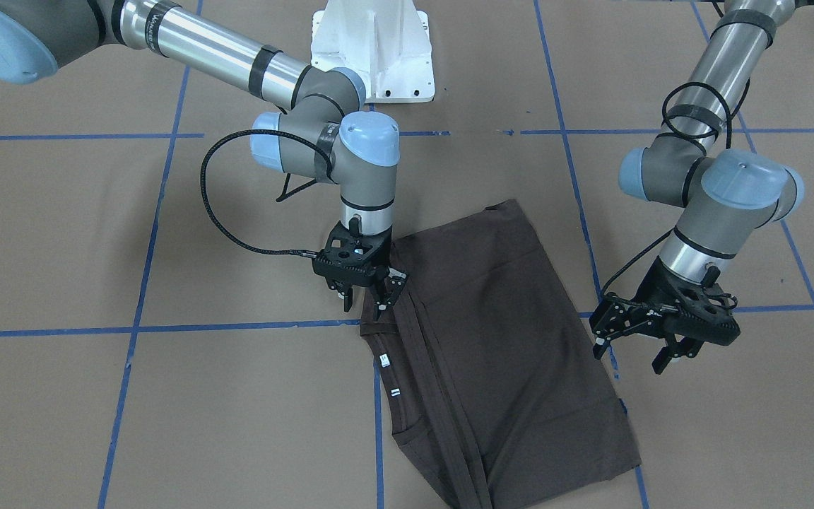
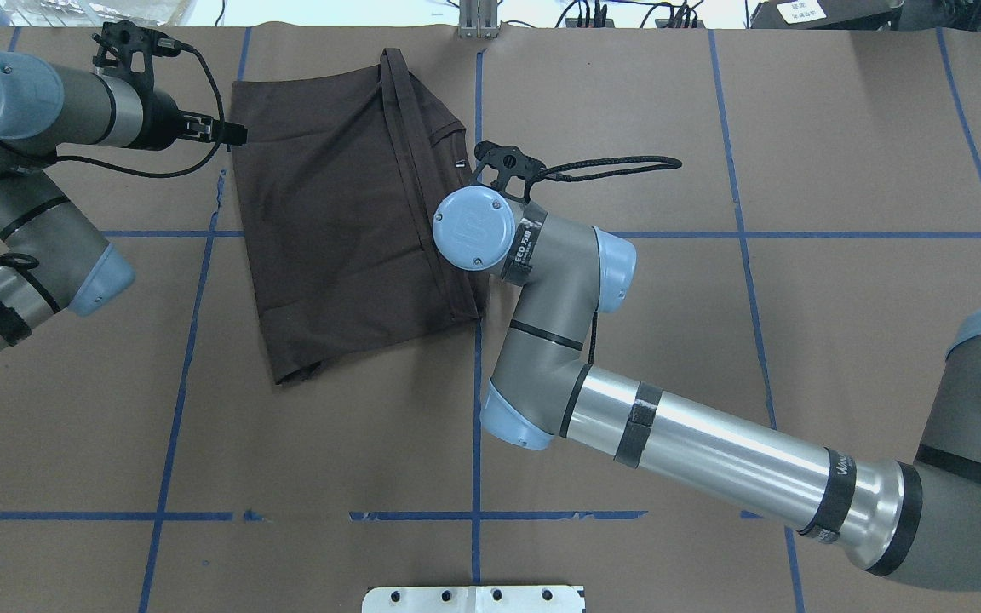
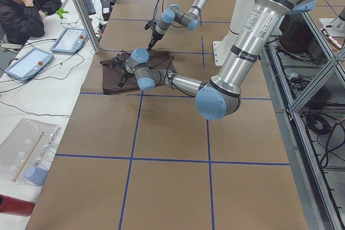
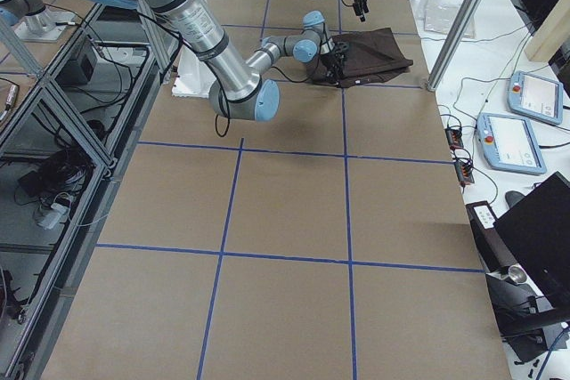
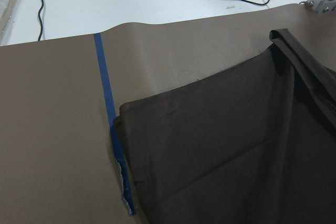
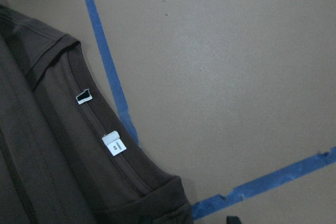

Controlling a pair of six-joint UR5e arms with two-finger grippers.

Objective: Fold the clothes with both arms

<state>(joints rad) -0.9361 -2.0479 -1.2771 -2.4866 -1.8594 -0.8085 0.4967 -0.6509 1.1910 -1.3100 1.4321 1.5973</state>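
My right tool [image 1: 364, 302] hangs with its two fingers apart and nothing in them. It is right over one side edge of the shirt [image 1: 506, 339], close to the collar [image 6: 105, 166] with its two little tags [image 6: 114, 144]. My left tool [image 1: 632, 355] is wide apart and empty too. It hovers just beside the other side edge, over the bare worktop [image 1: 237, 396]. The shirt lies flat on the worktop, already folded narrow, with a long doubled strip down the collar side. In the overhead view its long way runs from 12 o'clock down to 6 o'clock, leaning a little. In that view the shirt is at about 4 o'clock from my left tool, which sits just off a far corner. It is at 9 o'clock from my right tool, which sits toward the near end of the other side. So I have one tool by the far end and one toward the near end, with the shirt between them. My right tool is the nearer one, since it is above cloth. My left tool would have to slide a bit toward 3 o'clock to reach the edge. I think the next fold should go along the long way, so both tools would pinch the far end and bring it toward 6 o'clock together. If one tool goes ahead of the other, the fold may come out crooked.
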